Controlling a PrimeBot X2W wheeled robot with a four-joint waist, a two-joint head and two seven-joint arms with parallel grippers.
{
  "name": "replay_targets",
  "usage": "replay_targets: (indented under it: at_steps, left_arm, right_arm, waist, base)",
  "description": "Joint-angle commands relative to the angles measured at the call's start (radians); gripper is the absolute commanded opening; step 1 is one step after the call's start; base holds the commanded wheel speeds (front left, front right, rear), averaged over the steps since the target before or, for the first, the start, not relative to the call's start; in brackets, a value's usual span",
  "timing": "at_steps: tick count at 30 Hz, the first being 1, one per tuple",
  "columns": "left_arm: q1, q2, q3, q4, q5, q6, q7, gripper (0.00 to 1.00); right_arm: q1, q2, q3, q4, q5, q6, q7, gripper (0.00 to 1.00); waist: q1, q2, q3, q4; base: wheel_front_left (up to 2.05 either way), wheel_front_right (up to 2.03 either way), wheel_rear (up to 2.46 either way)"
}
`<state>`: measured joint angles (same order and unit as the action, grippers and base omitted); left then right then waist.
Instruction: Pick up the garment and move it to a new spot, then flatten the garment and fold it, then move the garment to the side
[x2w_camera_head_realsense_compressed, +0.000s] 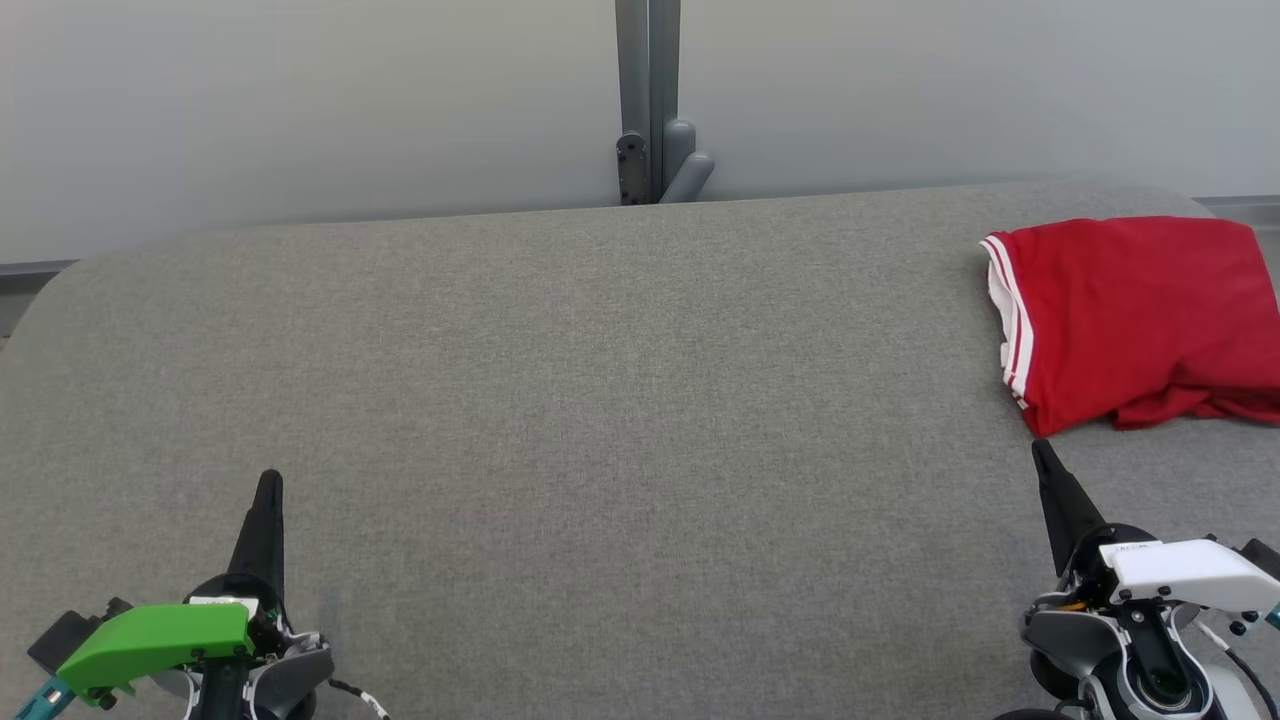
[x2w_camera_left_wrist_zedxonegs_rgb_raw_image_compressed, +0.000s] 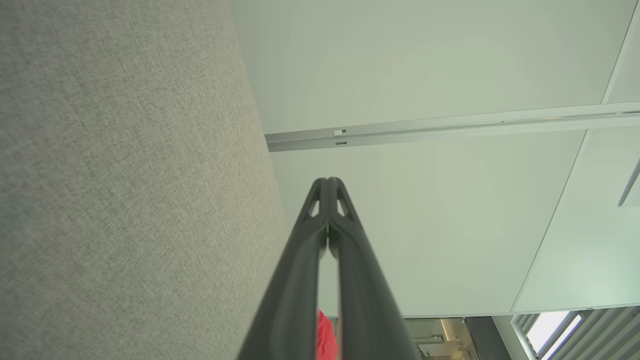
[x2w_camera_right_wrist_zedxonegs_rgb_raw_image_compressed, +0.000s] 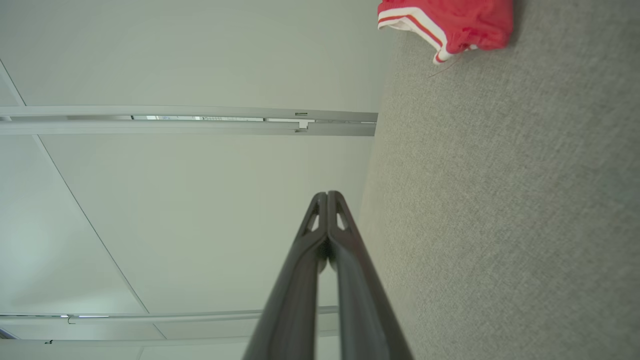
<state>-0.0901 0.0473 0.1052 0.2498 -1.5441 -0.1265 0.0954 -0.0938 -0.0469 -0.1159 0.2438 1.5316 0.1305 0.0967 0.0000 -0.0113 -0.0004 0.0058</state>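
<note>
Head view shows the red garment (x2w_camera_head_realsense_compressed: 1130, 320), folded into a compact bundle with white stripes along its left edge, lying at the far right of the grey table (x2w_camera_head_realsense_compressed: 600, 380). The right gripper (x2w_camera_head_realsense_compressed: 1040, 450) is at the near right, its tip near the garment's front edge but not touching it. Its fingers are clenched together and grasp nothing. The left gripper (x2w_camera_head_realsense_compressed: 270, 482) is at the near left, well apart from the garment, also clenched and empty.
</note>
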Motion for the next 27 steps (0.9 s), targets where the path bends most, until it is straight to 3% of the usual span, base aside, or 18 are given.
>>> replay_targets:
  at_steps: [1,10,27]
  left_arm:
    - [-0.018,0.005,0.007,-0.005,-0.021,-0.006,0.008,0.0]
    - [-0.03,0.005,0.012,-0.005,-0.072,-0.007,0.02,0.0]
    - [-0.027,0.005,0.012,-0.005,-0.07,-0.007,0.021,0.0]
  right_arm:
    - [-0.016,-0.005,0.002,0.003,0.027,0.0,0.008,0.0]
    - [-0.025,-0.006,0.003,0.007,0.085,0.0,0.022,0.0]
    - [-0.026,-0.006,0.003,0.007,0.084,0.0,0.022,0.0]
  waist:
    - [0.0,0.0105,0.001,-0.001]
    - [0.0,0.0113,0.003,-0.006]
    - [0.0,0.0113,0.004,-0.006]
  base:
    - [0.0,0.0,0.0]
    - [0.0,0.0,0.0]
    - [0.0,0.0,0.0]
